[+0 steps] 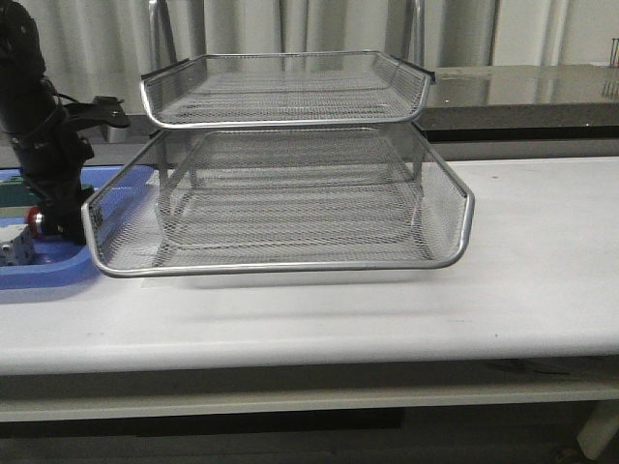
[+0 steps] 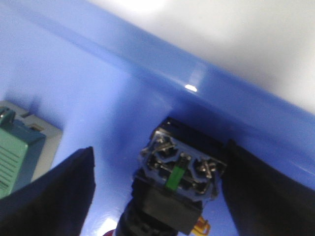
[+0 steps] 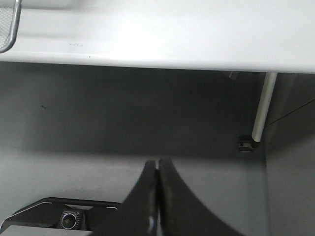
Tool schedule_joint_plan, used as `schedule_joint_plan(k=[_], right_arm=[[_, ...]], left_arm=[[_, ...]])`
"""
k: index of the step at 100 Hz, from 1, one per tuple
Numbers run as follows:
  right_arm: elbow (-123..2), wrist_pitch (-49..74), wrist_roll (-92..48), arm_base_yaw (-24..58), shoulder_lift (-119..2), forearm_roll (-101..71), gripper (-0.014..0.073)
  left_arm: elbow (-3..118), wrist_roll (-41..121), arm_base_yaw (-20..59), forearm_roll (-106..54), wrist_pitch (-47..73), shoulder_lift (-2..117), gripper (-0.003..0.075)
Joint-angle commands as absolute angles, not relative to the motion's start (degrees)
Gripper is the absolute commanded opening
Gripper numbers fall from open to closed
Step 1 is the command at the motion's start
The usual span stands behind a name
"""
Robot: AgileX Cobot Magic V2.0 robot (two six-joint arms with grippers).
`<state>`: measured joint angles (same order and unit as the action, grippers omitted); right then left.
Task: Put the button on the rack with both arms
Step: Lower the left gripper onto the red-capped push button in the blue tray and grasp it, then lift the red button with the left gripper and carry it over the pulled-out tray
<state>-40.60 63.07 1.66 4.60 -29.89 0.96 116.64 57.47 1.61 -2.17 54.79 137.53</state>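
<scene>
One button (image 2: 177,184), one rack (image 1: 280,184), one blue tray

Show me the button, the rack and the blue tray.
button (image 2: 179,172): left wrist view, terminal end of its body.
rack (image 1: 290,263): front view, lower tray's front rim.
blue tray (image 1: 44,271): front view, near rim.

A silver wire-mesh rack (image 1: 280,193) stands at the centre of a white table (image 1: 522,280), its lower tray pulled forward toward six o'clock beneath the upper one. At nine o'clock, the black left arm (image 1: 39,126) reaches down into a blue plastic tray (image 1: 48,273) just beside the rack, where the red cap of a button (image 1: 34,218) shows against the arm's lower end.
</scene>
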Motion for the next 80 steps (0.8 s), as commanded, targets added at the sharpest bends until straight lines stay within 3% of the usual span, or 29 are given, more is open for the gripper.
schedule_joint_plan(k=[1,16,30,80], right_arm=[[-42.5,60.6,1.7,4.4,-29.9,1.4,-0.0070],[-42.5,60.6,1.7,4.4,-29.9,1.4,-0.0070],[-42.5,60.6,1.7,4.4,-29.9,1.4,-0.0070],[-42.5,60.6,1.7,4.4,-29.9,1.4,-0.0070]], left_arm=[[118.2,57.4,1.9,-2.9,53.7,134.7,0.0434],[118.4,57.4,1.9,-2.6,54.5,134.7,0.0274],[119.5,57.4,1.9,-2.4,55.7,134.7,0.0199],[135.1,56.3,-0.3,-4.6,72.0,134.4,0.0166]])
